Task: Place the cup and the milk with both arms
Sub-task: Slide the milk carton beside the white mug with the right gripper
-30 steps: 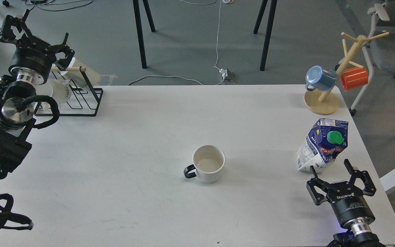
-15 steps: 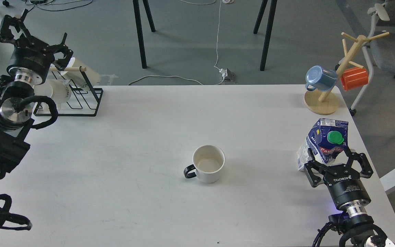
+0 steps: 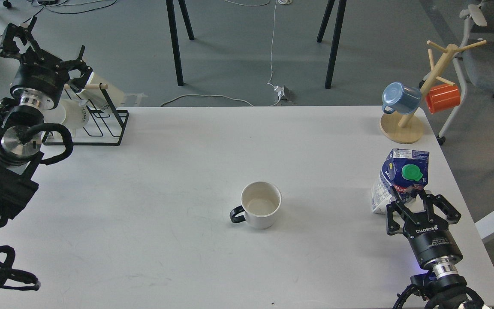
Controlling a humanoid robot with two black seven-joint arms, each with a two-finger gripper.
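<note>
My right pincer [image 3: 406, 198] looks clamped on the milk carton [image 3: 401, 178], so I should lift it straight, keeping it upright, off the counter [image 3: 187, 171].

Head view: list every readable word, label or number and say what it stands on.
"ROBOTIQ" on the body of the right tool, read upside down.
"Pas", cut off, on the milk carton.
Other carton print: too small to read.
Lettering on the white cup in the black rack: too blurred.
</note>
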